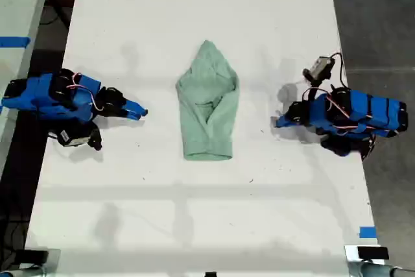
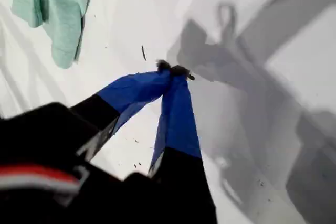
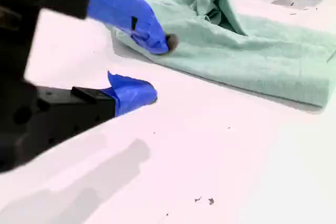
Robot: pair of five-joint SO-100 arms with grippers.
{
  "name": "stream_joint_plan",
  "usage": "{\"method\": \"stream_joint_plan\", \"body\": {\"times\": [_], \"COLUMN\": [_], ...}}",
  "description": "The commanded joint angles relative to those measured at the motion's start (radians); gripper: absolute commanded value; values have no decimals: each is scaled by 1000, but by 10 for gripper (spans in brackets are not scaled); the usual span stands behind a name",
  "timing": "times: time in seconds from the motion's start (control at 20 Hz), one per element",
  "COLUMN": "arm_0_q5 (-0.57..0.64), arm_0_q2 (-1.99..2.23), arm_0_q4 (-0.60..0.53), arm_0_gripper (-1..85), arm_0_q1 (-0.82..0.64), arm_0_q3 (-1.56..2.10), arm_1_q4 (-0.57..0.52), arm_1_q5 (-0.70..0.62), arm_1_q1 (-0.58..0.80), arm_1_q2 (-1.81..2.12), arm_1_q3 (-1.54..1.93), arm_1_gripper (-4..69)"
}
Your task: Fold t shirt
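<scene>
T shirt [image 1: 207,105] — white table [image 1: 130,212], grey floor [image 1: 376,24]

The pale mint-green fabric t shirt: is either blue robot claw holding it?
No: the pale mint-green fabric t shirt lies alone on the white table, with both grippers apart from it.

Long white matte table [image 1: 194,225] under bright overhead light, soft shadows on its surface; dark grey floor [image 1: 376,24] either side; blue tape strip [image 1: 14,41] at the exterior view's left.

matt terry-like cloth t shirt [image 1: 209,105]
</scene>
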Motion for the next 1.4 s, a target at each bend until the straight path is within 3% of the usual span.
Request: {"method": "stream_joint_plan", "body": {"times": [0.0, 0.4, 0.55, 0.7, 0.85, 0.95, 1.05, 1.35], "arm_0_q5": [147, 140, 126, 94, 92, 75, 31, -32], "arm_0_q2": [6, 6, -87, -850, -1439, -1623, -1727, -1987], "arm_0_q4": [-84, -74, -163, -245, -86, -74, -104, -173], "arm_0_gripper": [0, 0, -1, -1, 7, 142, 187, 212], "arm_0_q1": [-224, -202, -144, -32, 86, 143, 161, 176], "arm_0_q3": [12, 12, -87, -584, -1186, -1379, -1425, -1476], "arm_1_q4": [-5, -5, -15, -75, -5, -52, -106, -115], "arm_1_q5": [-21, 37, 132, 156, 140, 120, 107, 58], "arm_1_q1": [35, 15, -23, -77, -161, -192, -212, -253], "arm_1_q2": [12, 12, -48, -680, -1216, -1378, -1497, -1744], "arm_1_q3": [25, 25, -60, -531, -1049, -1180, -1252, -1489], "arm_1_gripper": [8, -3, -2, -2, 1, 109, 192, 216]}}
